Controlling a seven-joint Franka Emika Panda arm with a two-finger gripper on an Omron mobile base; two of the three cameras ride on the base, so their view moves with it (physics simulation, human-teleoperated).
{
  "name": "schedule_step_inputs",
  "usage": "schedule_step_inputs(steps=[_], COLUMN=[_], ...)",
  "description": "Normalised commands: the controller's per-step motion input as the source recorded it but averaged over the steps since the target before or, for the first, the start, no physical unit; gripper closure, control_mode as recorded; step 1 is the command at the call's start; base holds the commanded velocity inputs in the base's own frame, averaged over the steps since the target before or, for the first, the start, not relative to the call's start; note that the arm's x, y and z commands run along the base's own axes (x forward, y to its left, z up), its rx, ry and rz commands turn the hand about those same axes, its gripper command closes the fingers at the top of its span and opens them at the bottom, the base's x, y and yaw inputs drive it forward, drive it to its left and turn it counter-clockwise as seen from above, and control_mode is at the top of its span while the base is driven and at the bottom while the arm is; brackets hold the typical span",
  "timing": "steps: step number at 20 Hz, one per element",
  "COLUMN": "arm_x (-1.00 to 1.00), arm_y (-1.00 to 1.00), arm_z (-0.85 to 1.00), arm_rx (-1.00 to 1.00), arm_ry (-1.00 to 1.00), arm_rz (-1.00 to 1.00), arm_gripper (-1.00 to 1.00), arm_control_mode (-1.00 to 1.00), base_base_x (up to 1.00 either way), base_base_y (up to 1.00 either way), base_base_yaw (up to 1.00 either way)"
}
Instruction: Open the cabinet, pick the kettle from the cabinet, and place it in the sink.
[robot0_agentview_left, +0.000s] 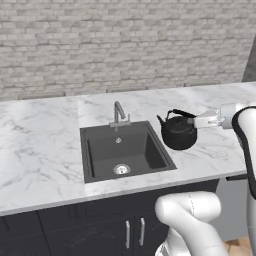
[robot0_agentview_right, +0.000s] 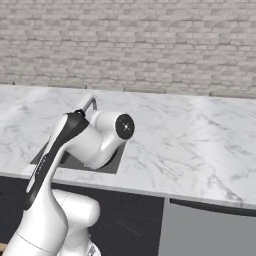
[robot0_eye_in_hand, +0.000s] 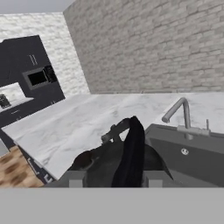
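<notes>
Gripper (robot0_agentview_left: 192, 120) is at the kettle (robot0_agentview_left: 178, 132) by its arched handle (robot0_eye_in_hand: 131, 148), not clamped; hand view shows the handle running up between the two finger tips (robot0_eye_in_hand: 75, 180), jaws wide apart around it, with a clear gap on the left. Kettle body hangs below the handle, spout (robot0_agentview_left: 160, 119) pointing left toward the sink (robot0_agentview_left: 125, 150).

Left base view: kettle sits just right of the sink's right rim, over the white marble counter (robot0_agentview_left: 45, 145). Can't tell if its base touches the counter or is held slightly above it. Arm (robot0_agentview_left: 245, 130) reaches in from the right edge, wrist roughly horizontal.

Sink: dark grey basin, round silver drain (robot0_agentview_left: 121, 169) near the front, silver faucet (robot0_agentview_left: 119, 114) at the back rim. Basin has nothing in it.

Right base view: arm's elbow (robot0_agentview_right: 107, 135) blocks most of the sink; faucet tip (robot0_agentview_right: 90, 104) just pokes out above it.

Grey brick wall (robot0_agentview_left: 125, 40) behind the counter. Black base cabinets (robot0_agentview_left: 90, 230) with short silver handles below. Hand view also shows dark cabinetry (robot0_eye_in_hand: 26, 83) far left and wood floor (robot0_eye_in_hand: 15, 168).
</notes>
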Motion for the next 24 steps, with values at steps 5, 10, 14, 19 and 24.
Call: schedule_step_inputs(steps=[5, 10, 14, 19, 24], arm_x=[0.0, 0.0, 0.0, 0.0, 0.0], arm_y=[0.0, 0.0, 0.0, 0.0, 0.0], arm_z=[0.0, 0.0, 0.0, 0.0, 0.0], arm_rx=[0.0, 0.0, 0.0, 0.0, 0.0], arm_ry=[0.0, 0.0, 0.0, 0.0, 0.0], arm_rz=[0.0, 0.0, 0.0, 0.0, 0.0], arm_gripper=[1.0, 1.0, 1.0, 1.0, 1.0], arm_control_mode=[1.0, 1.0, 1.0, 1.0, 1.0], base_base_x=[-0.05, -0.24, -0.16, -0.03, 0.0], base_base_y=[0.01, 0.0, 0.0, 0.0, 0.0], base_base_yaw=[0.04, 0.0, 0.0, 0.0, 0.0])
